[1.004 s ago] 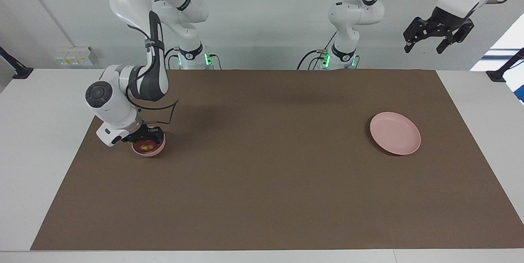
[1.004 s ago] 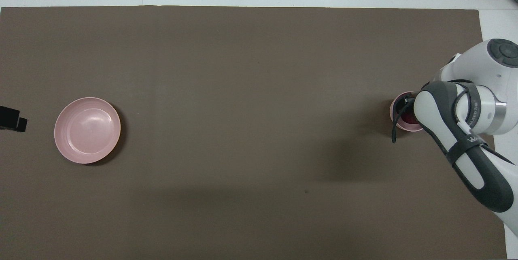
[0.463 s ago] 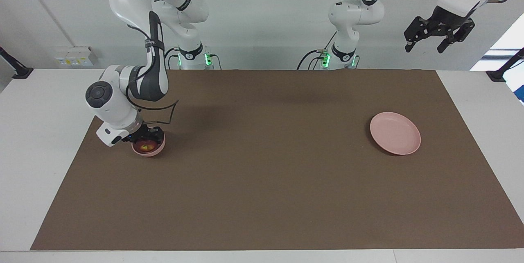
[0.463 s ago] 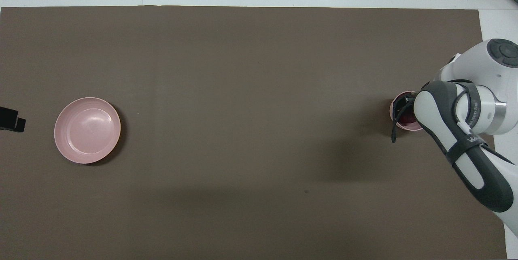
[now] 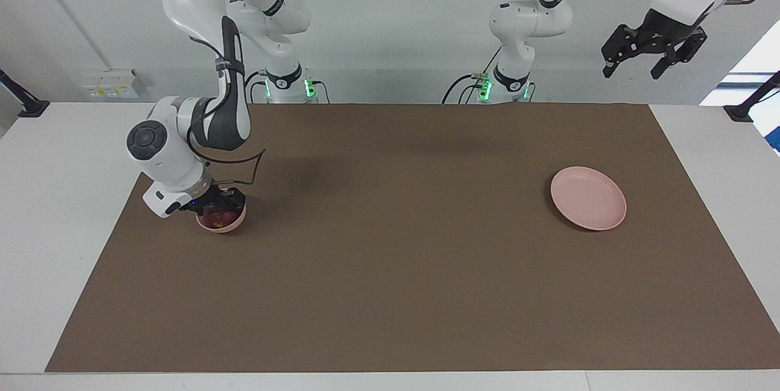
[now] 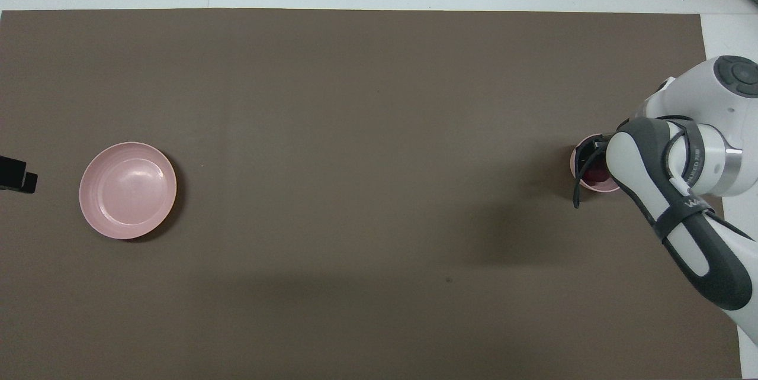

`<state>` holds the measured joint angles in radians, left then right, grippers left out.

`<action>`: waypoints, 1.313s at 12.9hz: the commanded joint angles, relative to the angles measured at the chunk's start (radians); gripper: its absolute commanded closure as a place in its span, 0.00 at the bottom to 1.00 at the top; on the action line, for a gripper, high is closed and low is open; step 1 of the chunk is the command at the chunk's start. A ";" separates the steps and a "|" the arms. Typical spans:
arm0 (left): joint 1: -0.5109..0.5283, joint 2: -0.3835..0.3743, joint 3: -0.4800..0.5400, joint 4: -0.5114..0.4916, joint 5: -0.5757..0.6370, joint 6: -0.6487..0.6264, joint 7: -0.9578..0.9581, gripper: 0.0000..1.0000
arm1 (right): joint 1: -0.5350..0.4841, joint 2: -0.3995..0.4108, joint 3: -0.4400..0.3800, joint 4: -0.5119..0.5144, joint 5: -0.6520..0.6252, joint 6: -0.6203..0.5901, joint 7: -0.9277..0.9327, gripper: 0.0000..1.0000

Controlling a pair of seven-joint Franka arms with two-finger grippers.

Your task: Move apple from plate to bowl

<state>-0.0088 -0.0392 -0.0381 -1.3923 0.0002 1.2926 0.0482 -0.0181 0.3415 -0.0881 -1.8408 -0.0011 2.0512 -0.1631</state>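
A: Facing view, entry one. Where is the small dark-red apple point(image 5: 218, 218)?

B: Inside the small deep pale-pink bowl point(image 5: 235, 225), low in its hollow. The bowl stands on the brown mat point(image 5: 390, 269) toward the right arm's end of the white table point(image 5: 55, 226).

A: Right gripper point(image 5: 217, 208)?

B: Down at the bowl's mouth, directly over the apple, with its black body at the rim on the robots' side. Open or closed: I cannot tell, and contact with the apple cannot be read either.

A: Overhead view, same spot?

B: The right arm's white and grey links cover most of the bowl point(image 6: 575, 162). Only a slice of rim and a bit of the apple point(image 6: 594, 174) show.

A: The wide flat pale-pink plate point(image 5: 588, 198)?

B: Bare, flat on the mat toward the left arm's end, well apart from the bowl. From overhead the plate point(image 6: 127, 190) is about as far from the robots as the bowl.

A: Left gripper point(image 5: 653, 55)?

B: Raised high over the left arm's end of the table, waiting, fingertips spread apart and holding nothing. Overhead, only a dark tip of it point(image 6: 16, 173) shows at the frame edge, beside the plate.

A: Status?

B: Apple in bowl, plate vacated.
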 commanded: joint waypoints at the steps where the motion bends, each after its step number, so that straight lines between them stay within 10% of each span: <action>1: 0.001 -0.022 0.001 -0.024 0.014 -0.006 0.015 0.00 | 0.001 -0.024 0.005 0.011 -0.019 -0.006 0.019 0.00; 10: 0.001 -0.022 0.000 -0.024 0.014 -0.006 0.015 0.00 | 0.047 -0.248 0.014 0.049 -0.043 -0.167 0.158 0.00; 17: 0.001 -0.022 0.000 -0.024 0.014 -0.006 0.015 0.00 | 0.032 -0.344 0.002 0.293 -0.031 -0.520 0.177 0.00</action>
<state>-0.0088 -0.0392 -0.0381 -1.3923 0.0002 1.2926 0.0482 0.0241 -0.0077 -0.0889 -1.6113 -0.0216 1.5975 -0.0026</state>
